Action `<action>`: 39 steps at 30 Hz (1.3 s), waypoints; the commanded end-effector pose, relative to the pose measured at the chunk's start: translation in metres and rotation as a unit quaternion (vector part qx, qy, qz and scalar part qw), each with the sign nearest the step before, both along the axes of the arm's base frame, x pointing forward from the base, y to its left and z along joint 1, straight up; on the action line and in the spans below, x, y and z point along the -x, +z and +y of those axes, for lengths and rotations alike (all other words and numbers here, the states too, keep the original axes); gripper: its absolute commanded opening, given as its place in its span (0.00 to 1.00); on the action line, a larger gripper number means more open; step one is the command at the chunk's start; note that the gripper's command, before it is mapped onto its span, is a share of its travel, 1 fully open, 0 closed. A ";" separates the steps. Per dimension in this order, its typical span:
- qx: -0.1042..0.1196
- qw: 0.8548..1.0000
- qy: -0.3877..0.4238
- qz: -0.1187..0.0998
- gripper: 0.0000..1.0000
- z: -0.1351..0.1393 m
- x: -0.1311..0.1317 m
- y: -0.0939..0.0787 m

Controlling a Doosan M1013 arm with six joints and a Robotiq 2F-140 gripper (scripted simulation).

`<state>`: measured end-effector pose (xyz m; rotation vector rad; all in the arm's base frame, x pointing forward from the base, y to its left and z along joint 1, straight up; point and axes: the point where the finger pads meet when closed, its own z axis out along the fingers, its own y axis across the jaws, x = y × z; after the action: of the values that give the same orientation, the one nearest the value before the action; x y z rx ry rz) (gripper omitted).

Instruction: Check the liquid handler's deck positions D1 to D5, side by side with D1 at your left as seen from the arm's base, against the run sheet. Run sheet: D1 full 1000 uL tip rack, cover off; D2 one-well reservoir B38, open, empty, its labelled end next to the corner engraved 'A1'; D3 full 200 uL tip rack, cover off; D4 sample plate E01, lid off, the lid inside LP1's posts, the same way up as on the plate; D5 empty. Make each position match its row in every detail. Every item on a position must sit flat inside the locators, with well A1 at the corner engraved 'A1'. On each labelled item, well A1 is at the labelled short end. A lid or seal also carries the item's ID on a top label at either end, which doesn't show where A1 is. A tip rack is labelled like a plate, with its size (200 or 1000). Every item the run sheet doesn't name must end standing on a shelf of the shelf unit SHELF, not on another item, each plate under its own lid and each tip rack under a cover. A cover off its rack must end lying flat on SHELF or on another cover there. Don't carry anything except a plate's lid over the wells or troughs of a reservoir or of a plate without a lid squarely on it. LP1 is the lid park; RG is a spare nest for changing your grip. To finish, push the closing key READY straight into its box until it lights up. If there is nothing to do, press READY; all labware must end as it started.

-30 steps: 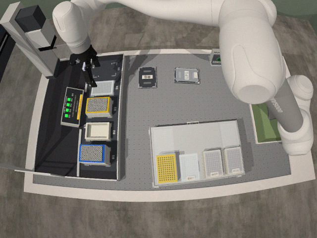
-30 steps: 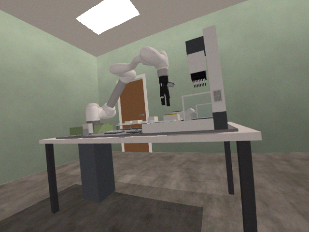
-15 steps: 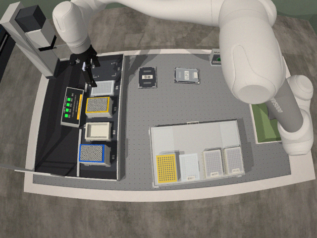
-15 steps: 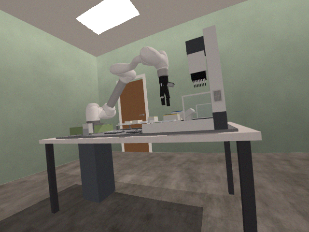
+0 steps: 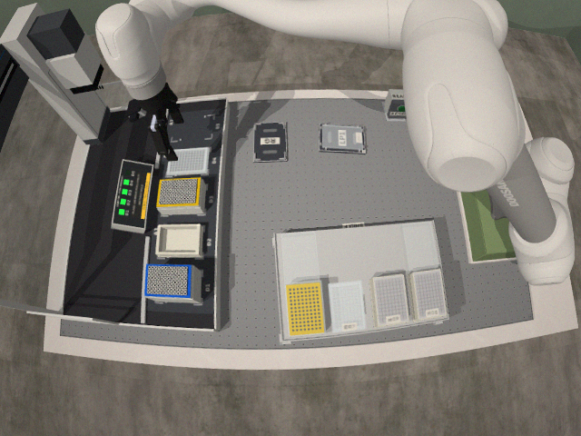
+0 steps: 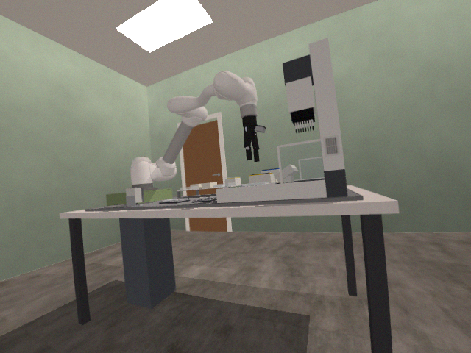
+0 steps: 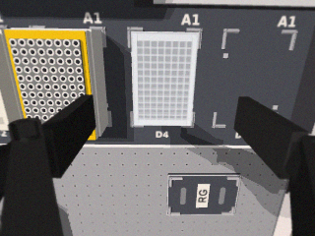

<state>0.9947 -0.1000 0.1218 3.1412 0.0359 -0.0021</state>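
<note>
Black two-finger gripper [image 7: 162,128]: hangs high above the liquid handler's deck, near D4, fingers spread wide with nothing between them.

Sample plate [image 5: 187,161]: white, uncovered, flat inside the D4 locators; its ID label cannot be read. In the wrist view the plate [image 7: 163,78] shows between the spread fingers.

Yellow-rimmed tip rack [image 5: 179,192]: D3, cover off, tips showing.

Cream one-well reservoir [image 5: 179,240]: D2, open, nothing visible inside.

Blue-rimmed tip rack [image 5: 169,280]: D1, cover off.

D5 [image 5: 194,126]: only corner locators on the dark deck.

Status panel [image 5: 132,195]: beside the deck row, four green lights lit.

Lid [image 5: 342,137]: lies on the LP1 lid park, label up.

RG nest [image 5: 270,141]: dark, on the grey pegboard, just beside the lid park.

Shelf unit [image 5: 287,236]: carries along its front edge a yellow perforated item [image 5: 305,307], a clear cover [image 5: 347,305] and two lidded plates [image 5: 389,299] [image 5: 428,293].

READY box [image 5: 394,108]: at the far edge, partly hidden behind the white arm [image 5: 459,89].
</note>
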 end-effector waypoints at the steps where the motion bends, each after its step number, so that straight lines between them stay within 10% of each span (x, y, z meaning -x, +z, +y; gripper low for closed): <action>1: 0.000 1.000 0.000 -0.001 0.79 0.011 0.000 0.002; 27: 0.000 1.000 0.000 -0.001 0.79 0.120 0.002 0.002; 39: 0.000 1.000 0.000 -0.001 0.79 0.120 0.002 0.002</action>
<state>0.9920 0.0206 0.1220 3.1412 0.0374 -0.0015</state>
